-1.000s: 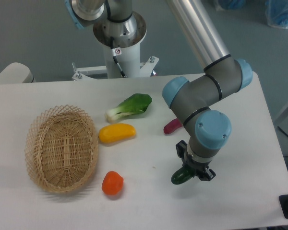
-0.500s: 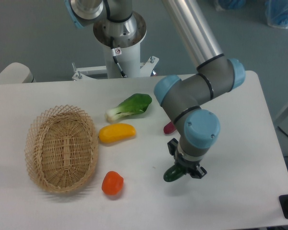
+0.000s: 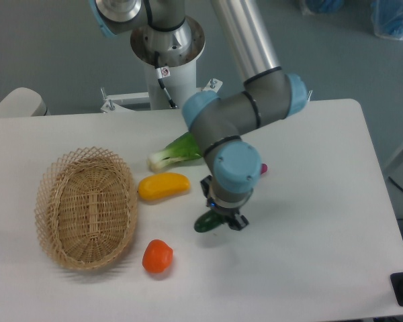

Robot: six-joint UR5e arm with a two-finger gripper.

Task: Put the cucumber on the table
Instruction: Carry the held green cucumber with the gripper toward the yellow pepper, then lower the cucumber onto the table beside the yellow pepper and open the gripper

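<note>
Fingers (image 3: 221,219) clamp the unlabelled cucumber (image 3: 206,223).

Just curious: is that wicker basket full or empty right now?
Empty. The basket shows only its bare woven bottom; the vegetables lie outside it on the table.

The white table (image 3: 322,201) bears a wicker basket (image 3: 87,208) and toy vegetables.

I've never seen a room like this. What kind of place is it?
Probably a robot lab: a robot arm is bolted beside a plain white table set with toy vegetables, like the cucumber, and a wicker basket.
</note>
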